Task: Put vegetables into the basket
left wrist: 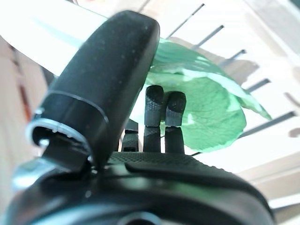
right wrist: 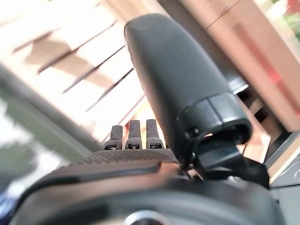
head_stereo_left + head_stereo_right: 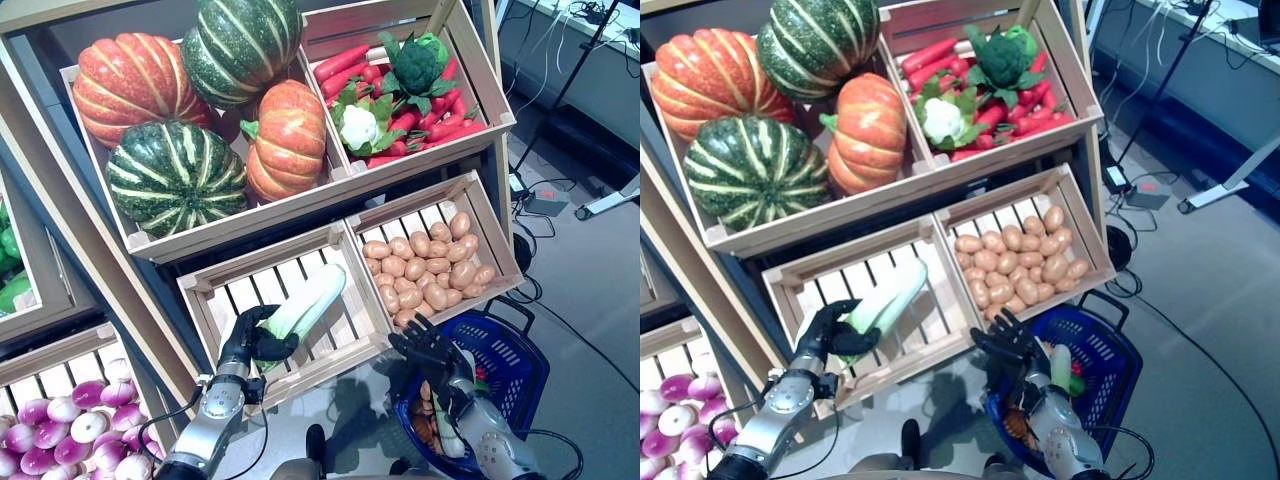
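Nearest the robot, the right hand hangs over the rim of the blue basket with its fingers straight and spread, holding nothing. The basket sits on the floor below the potato crate and already has a few vegetables in it, something orange and a pale green piece, though they're too small to name for sure.

A bit further in, the left hand is curled around the green leafy end of a pale napa cabbage. The wrist view shows the thumb over the top and the fingers pressed into the green leaves, so it's a proper grip. The cabbage lies at a slant across the slatted crate, white end pointing to the crate's far right corner.

Right next to that is the crate of potatoes, piled toward its near right side. Off at the lower left there's a bin of purple-and-white onions.

Up on the far shelf: striped green and orange pumpkins in the left crate, and red peppers with a cauliflower and broccoli in the right one.
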You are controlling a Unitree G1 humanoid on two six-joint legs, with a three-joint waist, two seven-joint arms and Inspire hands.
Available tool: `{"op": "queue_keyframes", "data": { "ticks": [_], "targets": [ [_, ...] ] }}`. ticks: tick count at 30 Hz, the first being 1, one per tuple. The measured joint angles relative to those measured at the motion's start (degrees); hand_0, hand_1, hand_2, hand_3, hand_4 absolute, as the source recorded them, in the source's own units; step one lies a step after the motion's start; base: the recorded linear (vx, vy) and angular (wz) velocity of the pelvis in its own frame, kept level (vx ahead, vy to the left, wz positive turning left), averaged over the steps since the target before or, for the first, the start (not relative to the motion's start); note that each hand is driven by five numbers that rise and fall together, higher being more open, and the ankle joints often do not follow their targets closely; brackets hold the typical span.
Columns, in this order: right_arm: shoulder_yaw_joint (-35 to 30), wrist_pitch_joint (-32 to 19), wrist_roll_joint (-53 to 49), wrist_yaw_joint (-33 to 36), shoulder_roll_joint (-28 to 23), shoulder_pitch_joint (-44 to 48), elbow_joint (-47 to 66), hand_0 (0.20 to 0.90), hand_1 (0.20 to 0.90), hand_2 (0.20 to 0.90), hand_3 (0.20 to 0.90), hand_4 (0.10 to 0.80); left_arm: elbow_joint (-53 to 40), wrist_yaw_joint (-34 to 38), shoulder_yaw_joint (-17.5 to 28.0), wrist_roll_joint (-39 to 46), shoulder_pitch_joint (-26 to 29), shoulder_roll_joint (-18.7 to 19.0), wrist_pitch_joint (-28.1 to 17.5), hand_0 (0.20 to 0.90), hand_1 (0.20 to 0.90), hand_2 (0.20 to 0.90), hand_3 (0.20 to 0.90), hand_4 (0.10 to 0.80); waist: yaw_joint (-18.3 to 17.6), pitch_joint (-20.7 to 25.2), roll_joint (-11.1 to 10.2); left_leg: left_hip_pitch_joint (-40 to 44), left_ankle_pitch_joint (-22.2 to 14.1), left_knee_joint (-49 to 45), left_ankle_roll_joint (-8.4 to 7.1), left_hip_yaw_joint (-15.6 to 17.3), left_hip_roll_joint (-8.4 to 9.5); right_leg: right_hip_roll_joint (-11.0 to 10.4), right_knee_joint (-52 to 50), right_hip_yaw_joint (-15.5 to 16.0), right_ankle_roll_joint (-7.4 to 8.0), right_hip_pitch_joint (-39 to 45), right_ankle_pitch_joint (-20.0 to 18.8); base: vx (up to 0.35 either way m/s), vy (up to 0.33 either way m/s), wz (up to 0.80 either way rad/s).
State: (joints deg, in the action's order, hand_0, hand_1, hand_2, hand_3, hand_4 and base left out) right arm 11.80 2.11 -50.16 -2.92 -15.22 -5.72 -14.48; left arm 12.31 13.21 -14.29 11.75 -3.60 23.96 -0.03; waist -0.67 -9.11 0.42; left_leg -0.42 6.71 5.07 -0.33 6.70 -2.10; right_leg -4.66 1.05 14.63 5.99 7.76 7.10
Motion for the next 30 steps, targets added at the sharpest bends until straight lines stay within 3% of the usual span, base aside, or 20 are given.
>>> {"op": "queue_keyframes", "data": {
  "ticks": [12,30],
  "targets": [
    [0.69,-0.27,-9.35,-12.88,-2.67,1.16,6.00,0.900,0.900,0.900,0.900,0.800,-2.69,-8.19,-2.75,-2.18,0.11,4.13,-4.38,0.300,0.300,0.300,0.300,0.400,-0.01,1.18,-1.28,0.91,-0.01,0.02,0.01,0.35,-0.08,0.05,-0.06,-0.44,0.01,0.74,-0.06,0.000,0.000,0.00],
    [4.87,-1.46,-11.11,-13.88,-4.26,2.70,6.40,0.900,0.900,0.900,0.900,0.800,-5.08,-10.88,-5.97,-4.47,0.14,6.01,-5.41,0.300,0.300,0.300,0.300,0.400,0.05,2.45,-1.27,1.26,-0.14,0.05,0.16,1.40,-0.11,-0.08,0.02,-1.55,0.08,0.73,-0.29,0.009,-0.004,-0.02]
  ]
}}
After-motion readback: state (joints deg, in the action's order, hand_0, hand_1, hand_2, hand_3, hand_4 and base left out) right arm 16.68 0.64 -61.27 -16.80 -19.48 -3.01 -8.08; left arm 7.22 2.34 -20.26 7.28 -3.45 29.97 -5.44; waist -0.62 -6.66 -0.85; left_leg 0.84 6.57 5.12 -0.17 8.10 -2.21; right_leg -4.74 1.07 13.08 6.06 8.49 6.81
